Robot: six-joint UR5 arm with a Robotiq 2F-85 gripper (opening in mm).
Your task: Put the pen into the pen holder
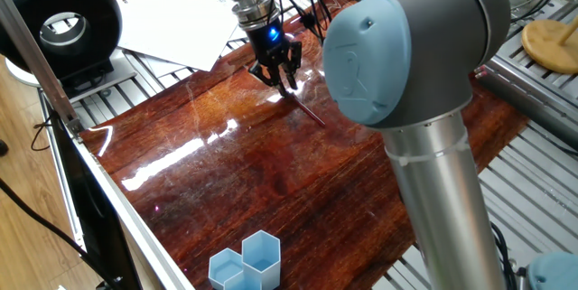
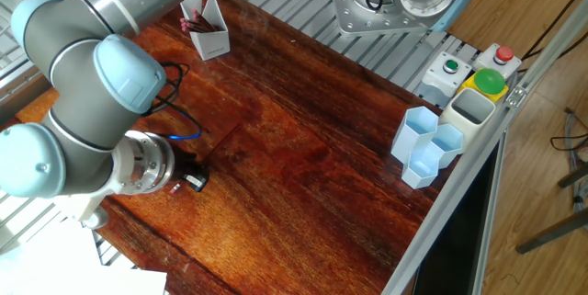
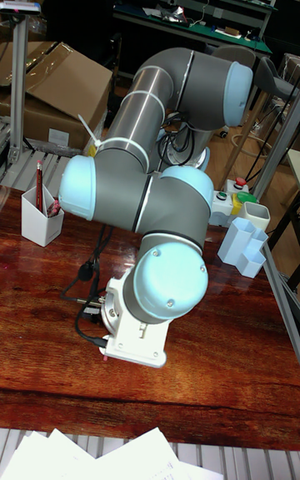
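In pen holder (image 2: 208, 28): red pens; tool (image 1: 284, 79) pinching pen (image 1: 307, 109) on table.

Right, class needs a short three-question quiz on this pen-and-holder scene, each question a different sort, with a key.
1. True or false: the pen already stands in the white pen holder.
2. The gripper is: A) over the blue honeycomb cups; B) down at the pen's end on the table; C) above the holder.
3. Fill in: the white holder already contains other ____.

Key: 1 false. 2 B. 3 pens.
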